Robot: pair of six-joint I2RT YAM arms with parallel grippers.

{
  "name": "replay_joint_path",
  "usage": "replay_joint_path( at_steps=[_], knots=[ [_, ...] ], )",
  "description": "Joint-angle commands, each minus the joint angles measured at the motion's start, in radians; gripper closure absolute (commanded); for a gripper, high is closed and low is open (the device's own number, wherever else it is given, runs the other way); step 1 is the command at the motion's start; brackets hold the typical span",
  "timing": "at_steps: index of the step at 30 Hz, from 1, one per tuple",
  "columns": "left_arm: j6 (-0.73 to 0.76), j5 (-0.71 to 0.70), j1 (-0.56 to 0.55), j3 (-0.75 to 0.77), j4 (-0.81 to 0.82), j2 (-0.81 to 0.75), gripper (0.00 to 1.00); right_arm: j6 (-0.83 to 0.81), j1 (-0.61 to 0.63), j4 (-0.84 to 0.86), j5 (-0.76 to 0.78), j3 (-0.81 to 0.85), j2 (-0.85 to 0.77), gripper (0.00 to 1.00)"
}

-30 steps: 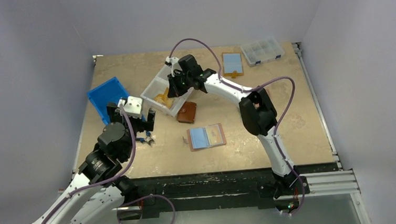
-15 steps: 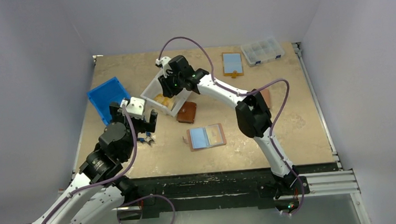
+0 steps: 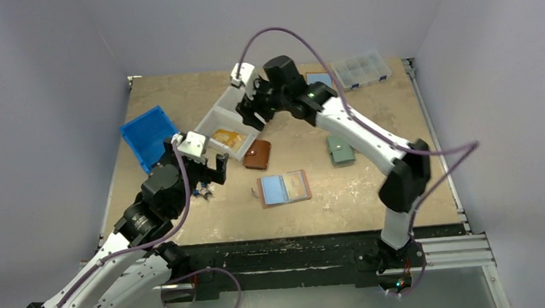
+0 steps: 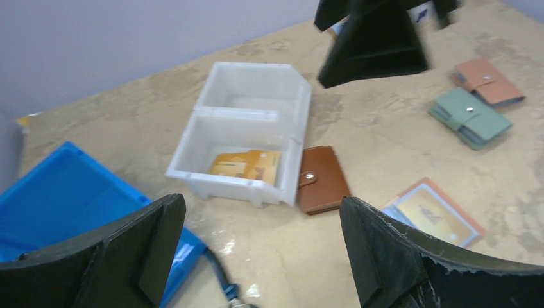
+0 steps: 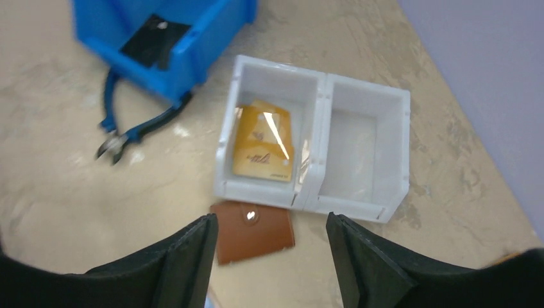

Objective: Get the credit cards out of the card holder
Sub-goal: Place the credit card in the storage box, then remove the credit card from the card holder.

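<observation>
An open card holder (image 3: 297,187) lies flat at the table's middle, with a light-blue credit card (image 3: 273,189) on its left panel; its orange-edged corner shows in the left wrist view (image 4: 433,215). Yellow-orange cards (image 5: 263,142) lie in the near compartment of a white two-part bin (image 3: 218,116). My right gripper (image 3: 252,112) hangs open above that bin with nothing between its fingers (image 5: 186,256). My left gripper (image 3: 210,179) stands wide open and empty over bare table, left of the holder.
A closed brown wallet (image 3: 258,155) lies against the bin. A green wallet (image 3: 340,150) and a pink one (image 4: 487,80) lie to the right. A blue bin (image 3: 146,134) with pliers (image 5: 128,131) beside it sits at the left. A clear organiser box (image 3: 360,69) stands at the back.
My right gripper has opened and lifted back from the white bin, its elbow swinging right and uncovering the green wallet. The left gripper has edged slightly right.
</observation>
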Motion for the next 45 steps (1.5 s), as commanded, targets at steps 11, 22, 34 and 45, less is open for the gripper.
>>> replay_joint_path(
  at_steps=[11,22,34,45],
  knots=[
    [-0.599,0.228,0.004,-0.150,0.095,-0.043,0.01,-0.237,-0.372,0.065,-0.601,-0.784,-0.760,0.01],
    [-0.840,0.393,0.004,-0.279,0.274,-0.030,0.01,0.050,-0.575,0.430,-0.712,-1.171,-1.017,0.01],
    [-0.903,0.548,0.002,-0.274,0.508,0.290,0.09,0.285,-0.602,0.689,-0.742,-1.305,-0.924,0.09],
    [-0.834,0.357,-0.129,-0.152,0.483,0.547,0.21,0.475,-0.516,0.731,-0.677,-1.280,-0.709,0.30]
  ],
)
